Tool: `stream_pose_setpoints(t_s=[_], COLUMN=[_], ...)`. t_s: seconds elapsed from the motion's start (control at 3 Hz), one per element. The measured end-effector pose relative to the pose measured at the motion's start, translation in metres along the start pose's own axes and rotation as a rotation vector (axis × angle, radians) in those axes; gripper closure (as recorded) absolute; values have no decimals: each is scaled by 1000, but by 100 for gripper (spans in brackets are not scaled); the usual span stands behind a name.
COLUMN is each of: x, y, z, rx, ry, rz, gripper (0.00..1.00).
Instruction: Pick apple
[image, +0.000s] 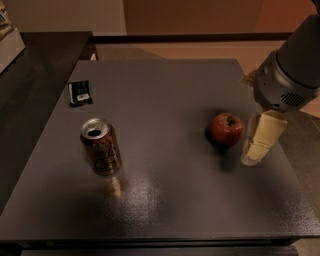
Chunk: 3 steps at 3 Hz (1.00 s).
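The apple (226, 129) is small, round and glossy red with a dark stem dimple. It sits on the right part of the dark grey table (165, 200). My gripper (258, 140), cream-coloured below a grey wrist housing (287, 75), hangs just right of the apple, close beside it and low over the table near its right edge. It does not touch the apple. Nothing shows in its grasp.
A brown-orange drink can (101, 146) stands upright on the left part of the table. A small black packet (80, 92) lies at the back left. A dark counter (30, 65) adjoins the table's left side.
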<state>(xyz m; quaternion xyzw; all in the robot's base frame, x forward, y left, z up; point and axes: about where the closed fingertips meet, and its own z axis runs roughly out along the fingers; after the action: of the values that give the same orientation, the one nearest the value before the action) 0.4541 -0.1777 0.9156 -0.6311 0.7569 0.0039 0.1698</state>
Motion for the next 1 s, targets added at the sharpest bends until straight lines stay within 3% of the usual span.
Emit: stream_pose_setpoints(t_s=[1.0], x=[-4], y=[-4], z=[58], rx=[-48], ry=[11], rz=[-23], gripper=[0])
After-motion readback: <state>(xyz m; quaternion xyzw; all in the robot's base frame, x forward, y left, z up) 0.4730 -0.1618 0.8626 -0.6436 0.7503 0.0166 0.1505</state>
